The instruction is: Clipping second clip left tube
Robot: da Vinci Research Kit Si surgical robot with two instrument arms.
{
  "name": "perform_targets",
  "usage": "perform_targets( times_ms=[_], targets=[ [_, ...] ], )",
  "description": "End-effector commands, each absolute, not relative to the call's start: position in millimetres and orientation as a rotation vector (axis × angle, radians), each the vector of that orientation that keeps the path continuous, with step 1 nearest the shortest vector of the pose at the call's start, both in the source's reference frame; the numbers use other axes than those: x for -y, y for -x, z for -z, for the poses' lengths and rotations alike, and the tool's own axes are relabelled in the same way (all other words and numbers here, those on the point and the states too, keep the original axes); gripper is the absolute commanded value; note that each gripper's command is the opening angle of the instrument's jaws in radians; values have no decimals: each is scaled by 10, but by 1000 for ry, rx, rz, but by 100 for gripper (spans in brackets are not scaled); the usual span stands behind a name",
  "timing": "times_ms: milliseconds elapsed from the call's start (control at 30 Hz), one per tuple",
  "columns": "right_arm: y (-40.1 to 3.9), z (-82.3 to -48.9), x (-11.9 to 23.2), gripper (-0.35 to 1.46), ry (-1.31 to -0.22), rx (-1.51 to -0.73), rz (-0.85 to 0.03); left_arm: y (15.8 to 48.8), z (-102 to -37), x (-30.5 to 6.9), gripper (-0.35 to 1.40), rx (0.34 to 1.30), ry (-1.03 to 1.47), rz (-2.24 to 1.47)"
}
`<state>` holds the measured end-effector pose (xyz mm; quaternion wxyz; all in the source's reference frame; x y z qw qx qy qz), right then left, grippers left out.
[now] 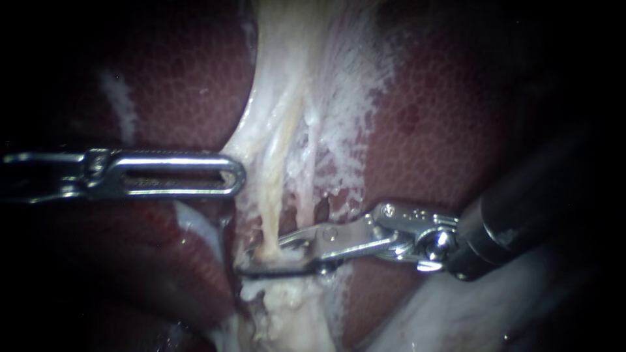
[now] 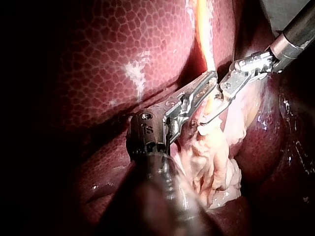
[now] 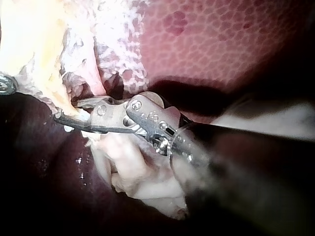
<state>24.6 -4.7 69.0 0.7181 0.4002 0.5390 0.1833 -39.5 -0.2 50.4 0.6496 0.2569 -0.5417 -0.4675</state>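
Endoscope view. The left instrument (image 1: 236,177) enters from 9 o'clock and lies level. Its slotted hand reaches the edge of the pale tissue (image 1: 287,85) near the centre. The hand is pressed together on that edge, which is drawn into a taut fold toward it. The right instrument (image 1: 264,261) enters from 3 o'clock and points toward 9 o'clock. Its hand is spread, with 1 jaw above and 1 below the left tube (image 1: 274,195). This yellowish strand runs from 12 o'clock down to about 6 o'clock and passes between the 2 jaws without being squeezed. Ragged white tissue (image 1: 287,306) lies just beneath the lower jaw. The mottled red liver (image 1: 443,130) lies on both sides of the pale tissue.

Left wrist view. The left instrument (image 2: 209,81) holds the pale tissue just beside the left tube (image 2: 204,44). The right instrument (image 2: 209,110) meets the tube from the opposite side, and the liver (image 2: 98,59) lies behind.

Right wrist view. The spread hand of the right instrument (image 3: 69,112) brackets the strand, with the liver (image 3: 221,39) beyond.
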Motion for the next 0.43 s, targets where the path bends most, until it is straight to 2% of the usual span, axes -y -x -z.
perform_targets(
  times_ms=[33,433],
  targets=[
    [-246,-689,48,-35,-888,-1191,-410,395,-504,2,-35,1231,-584,1062],
    [-246,-691,50,-35,-887,-1191,-408,396,-505,2,-35,1231,-584,1062]
  ],
)
